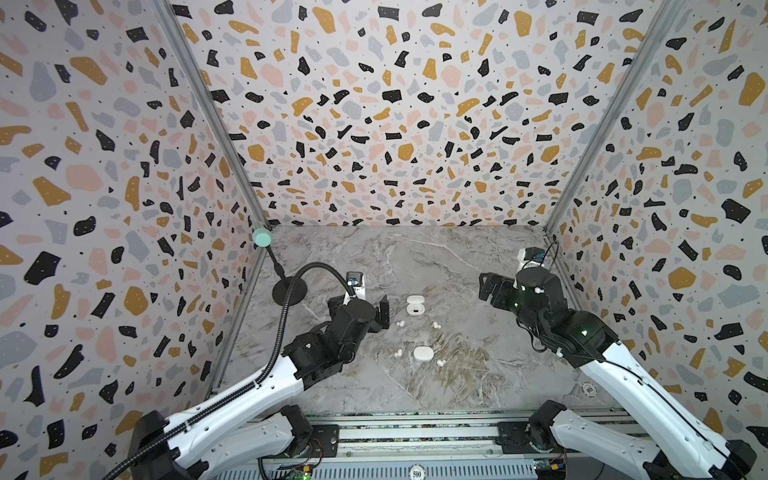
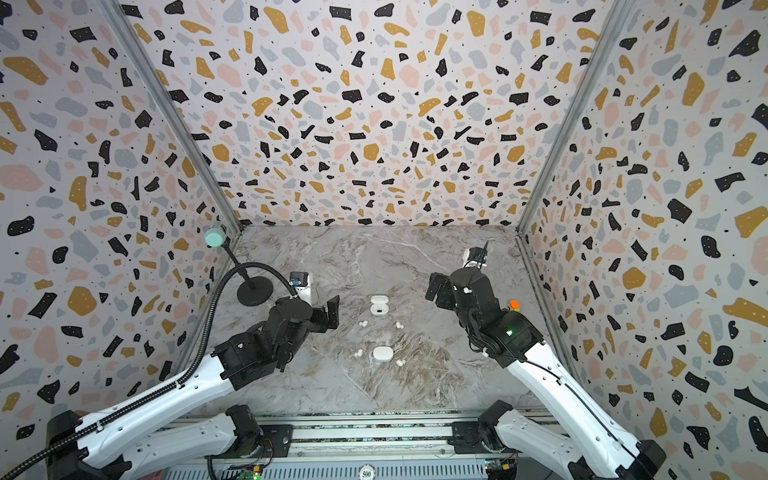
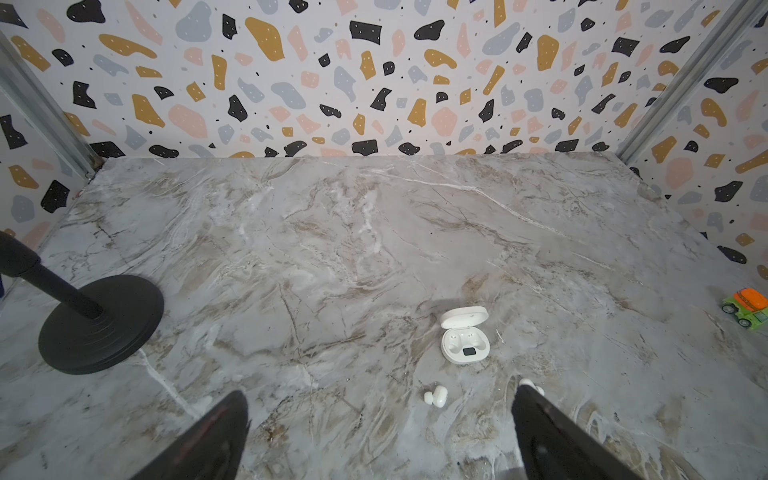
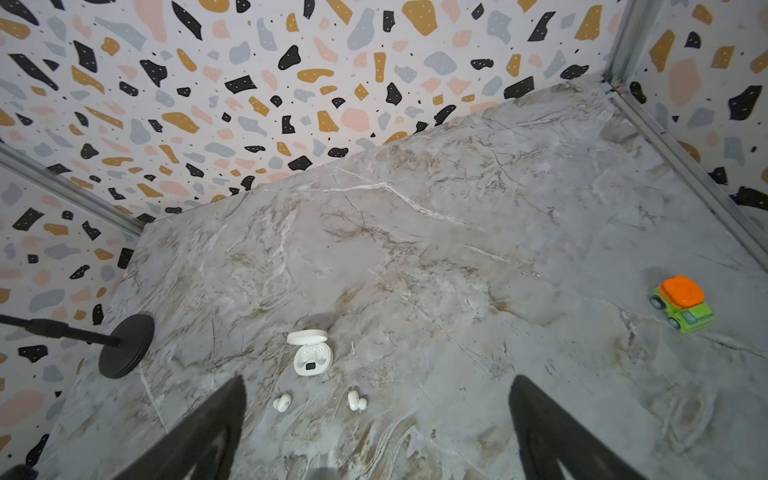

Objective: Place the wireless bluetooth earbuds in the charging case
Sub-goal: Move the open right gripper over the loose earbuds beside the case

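Note:
An open white charging case [image 1: 414, 305] [image 2: 378, 306] [image 3: 464, 340] [image 4: 311, 355] lies mid-table with its lid up and both sockets empty. Just in front of it lie two white earbuds [image 1: 400, 323] [image 1: 435, 325] [image 4: 282, 402] [image 4: 356, 400]. Nearer the front a closed white case [image 1: 423, 353] [image 2: 382, 353] has an earbud on each side [image 1: 397, 353] [image 1: 440, 363]. My left gripper [image 1: 380, 316] [image 3: 380, 392] hovers open left of the open case. My right gripper [image 1: 488, 289] [image 4: 377, 380] hangs open to its right. Neither holds anything.
A black round stand base [image 1: 289, 292] [image 3: 99, 324] with a gooseneck and a teal head [image 1: 262, 237] stands at the back left. A green and orange toy truck [image 4: 681, 305] [image 3: 746, 307] sits by the right wall. Terrazzo-patterned walls close in three sides of the marble table [image 1: 415, 257].

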`<control>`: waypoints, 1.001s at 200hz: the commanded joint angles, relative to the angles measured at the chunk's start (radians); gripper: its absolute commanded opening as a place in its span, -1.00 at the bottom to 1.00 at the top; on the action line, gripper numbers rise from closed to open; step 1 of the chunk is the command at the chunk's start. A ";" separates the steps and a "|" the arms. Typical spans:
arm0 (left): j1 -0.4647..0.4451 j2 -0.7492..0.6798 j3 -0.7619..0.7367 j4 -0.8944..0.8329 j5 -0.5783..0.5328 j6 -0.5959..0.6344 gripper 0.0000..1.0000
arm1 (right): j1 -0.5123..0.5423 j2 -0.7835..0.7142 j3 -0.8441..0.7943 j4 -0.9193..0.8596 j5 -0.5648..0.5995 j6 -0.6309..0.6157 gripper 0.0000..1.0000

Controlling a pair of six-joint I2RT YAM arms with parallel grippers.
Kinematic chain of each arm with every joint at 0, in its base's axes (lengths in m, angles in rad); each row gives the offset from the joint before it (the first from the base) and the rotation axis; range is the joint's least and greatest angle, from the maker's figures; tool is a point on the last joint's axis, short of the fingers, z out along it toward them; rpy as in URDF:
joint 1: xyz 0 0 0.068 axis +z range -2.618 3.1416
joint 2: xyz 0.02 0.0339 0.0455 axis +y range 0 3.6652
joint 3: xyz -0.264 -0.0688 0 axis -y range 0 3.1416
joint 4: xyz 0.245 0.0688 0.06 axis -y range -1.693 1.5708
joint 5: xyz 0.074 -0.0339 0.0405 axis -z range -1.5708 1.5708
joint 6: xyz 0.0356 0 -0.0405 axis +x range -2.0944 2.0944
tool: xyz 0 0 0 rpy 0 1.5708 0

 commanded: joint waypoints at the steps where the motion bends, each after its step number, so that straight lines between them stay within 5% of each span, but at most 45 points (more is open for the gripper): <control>1: 0.006 -0.017 -0.011 0.030 -0.036 0.015 0.99 | -0.001 -0.070 -0.058 0.035 0.003 0.011 0.98; 78: 0.006 -0.011 -0.027 -0.096 -0.067 0.013 0.99 | 0.035 0.254 0.054 -0.218 -0.137 0.013 0.96; 107: 0.006 0.004 -0.034 -0.107 -0.089 0.008 0.99 | 0.119 0.335 0.038 -0.208 -0.118 0.053 0.88; 200: 0.006 -0.028 -0.072 -0.140 -0.192 0.001 0.99 | 0.150 0.539 0.078 -0.085 -0.308 0.048 0.73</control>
